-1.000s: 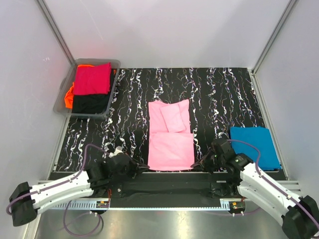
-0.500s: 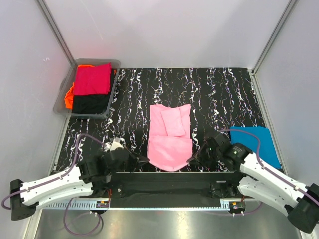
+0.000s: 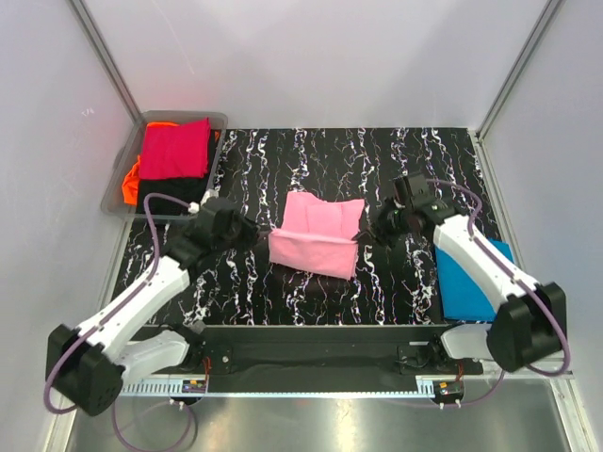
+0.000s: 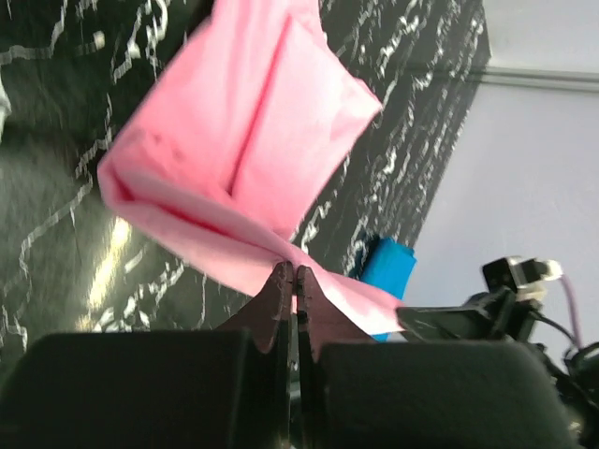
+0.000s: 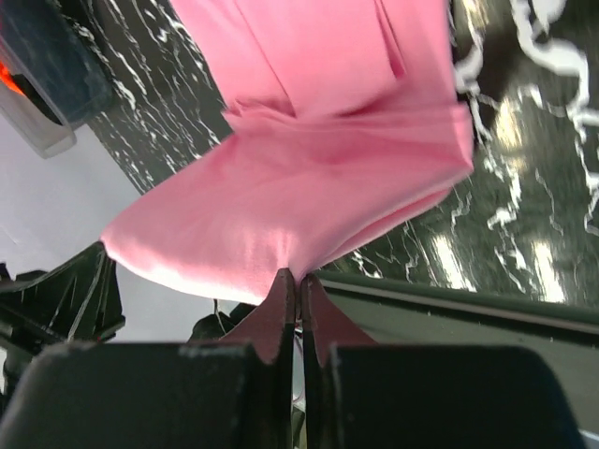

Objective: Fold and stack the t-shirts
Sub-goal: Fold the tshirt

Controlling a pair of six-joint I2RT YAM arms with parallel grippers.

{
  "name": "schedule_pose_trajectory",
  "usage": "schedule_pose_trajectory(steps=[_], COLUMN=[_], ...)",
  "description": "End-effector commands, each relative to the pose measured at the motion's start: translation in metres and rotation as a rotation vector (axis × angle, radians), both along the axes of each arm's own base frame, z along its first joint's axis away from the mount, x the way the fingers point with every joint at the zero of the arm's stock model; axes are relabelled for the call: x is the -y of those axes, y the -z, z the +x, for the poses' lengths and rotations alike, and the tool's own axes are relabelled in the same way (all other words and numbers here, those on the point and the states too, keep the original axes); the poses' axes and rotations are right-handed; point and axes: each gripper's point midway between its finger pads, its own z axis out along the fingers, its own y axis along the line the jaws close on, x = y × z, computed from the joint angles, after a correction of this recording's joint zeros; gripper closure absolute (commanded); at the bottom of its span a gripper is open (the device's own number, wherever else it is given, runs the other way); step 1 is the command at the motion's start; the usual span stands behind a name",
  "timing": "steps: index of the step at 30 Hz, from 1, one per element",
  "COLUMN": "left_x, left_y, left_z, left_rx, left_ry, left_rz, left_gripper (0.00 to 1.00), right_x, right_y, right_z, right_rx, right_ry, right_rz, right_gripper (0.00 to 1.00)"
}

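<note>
The pink shirt (image 3: pixel 316 240) hangs mid-table (image 3: pixel 424 169), near edge raised. I've got the left gripper (image 3: pixel 256 232) and right gripper (image 3: pixel 375 226) each pinched tight on a corner so the fold lands square. The blue shirt (image 3: pixel 471 282) waits on the right.

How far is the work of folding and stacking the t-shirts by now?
Done: the blue t-shirt lies folded on the right. In hand: the left gripper and right gripper, both shut on the pink t-shirt, hold one edge lifted, mid-fold. Left: finishing that fold, stacking it on the blue one, probably then the other t-shirts in the bin.
</note>
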Motion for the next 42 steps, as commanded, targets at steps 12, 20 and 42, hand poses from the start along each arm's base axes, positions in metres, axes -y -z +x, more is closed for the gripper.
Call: schedule_pose_trajectory(steps=[12, 20, 42], left_x=[0.027, 0.032, 0.044], left_y=[-0.032, -0.008, 0.031], left_z=[0.108, 0.152, 0.236], left_rx=[0.115, 0.066, 0.036], left_ry=[0.138, 0.165, 0.187], left_rz=[-0.038, -0.038, -0.08], left_gripper=[1.0, 1.0, 1.0], right_x=[0.012, 0.024, 0.035], right_y=[-0.013, 0.001, 0.037], right_z=[0.086, 0.119, 0.186], right_rx=[0.036, 0.012, -0.027], right_ry=[-0.099, -0.094, -0.086], right_rz=[0.078, 0.107, 0.146], right_gripper=[1.0, 1.0, 0.96])
